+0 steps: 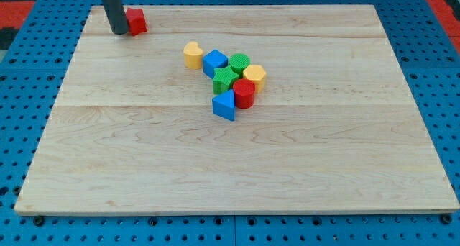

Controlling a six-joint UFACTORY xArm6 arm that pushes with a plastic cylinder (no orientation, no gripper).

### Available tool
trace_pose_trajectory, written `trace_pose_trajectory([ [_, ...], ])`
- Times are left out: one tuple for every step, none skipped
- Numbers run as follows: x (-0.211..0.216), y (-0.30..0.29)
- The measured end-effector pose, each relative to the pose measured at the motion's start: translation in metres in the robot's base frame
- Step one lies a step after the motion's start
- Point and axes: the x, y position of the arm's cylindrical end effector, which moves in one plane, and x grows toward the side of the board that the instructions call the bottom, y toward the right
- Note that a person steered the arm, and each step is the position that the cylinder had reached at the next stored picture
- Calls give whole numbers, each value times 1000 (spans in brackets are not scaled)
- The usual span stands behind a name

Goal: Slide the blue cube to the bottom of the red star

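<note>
The end effector is a plain dark rod with nothing to part or close, so it grips nothing; my tip point(118, 32) rests on the table point(215, 167) right against the red star point(136, 20), on that block's left side in the view, near the table's top left corner. The blue cube point(215, 62) sits well apart from the red star, off toward the view's right and lower down, packed into a cluster: a yellow heart-like block point(192, 55) just beside it, then a green round block point(239, 62), a yellow hexagonal block point(254, 75), a second green block point(225, 79), a red cylinder point(244, 93) and a blue triangular block point(224, 105). Judging from this, the push has not begun; the tip still has to reach the cube. The next move seems to call for travelling round to the cube's far side from the red star, between it and its green neighbours, without scattering them. No containers are anywhere on the table.
</note>
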Motion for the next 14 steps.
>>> trace_pose_trajectory([
  [45, 0],
  [55, 16],
  [64, 31],
  [60, 31],
  [29, 46],
  [19, 91],
  [10, 156],
  [33, 221],
  [67, 259],
  [73, 224],
  [74, 176],
  [115, 177],
  [145, 168],
  [144, 85],
])
